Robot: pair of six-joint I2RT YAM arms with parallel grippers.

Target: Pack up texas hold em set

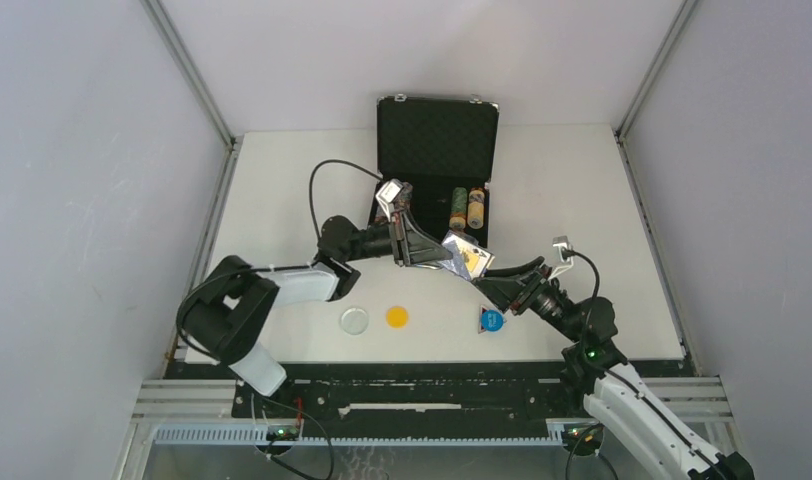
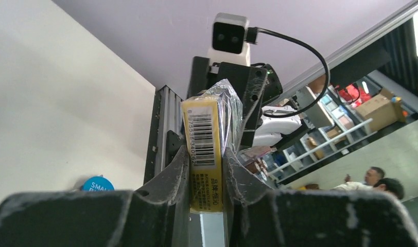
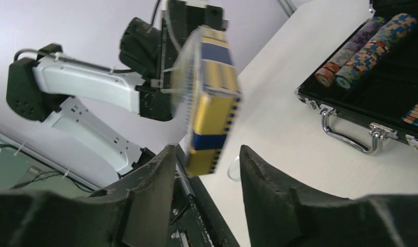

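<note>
Barcode and Chinese print on card deck (image 2: 204,149); "SMAL…" on blue token (image 2: 95,183)

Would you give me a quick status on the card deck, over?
Left fingers shut on card deck, aloft. Right fingers open around its end. Briefcase open, nothing blocking.
</note>
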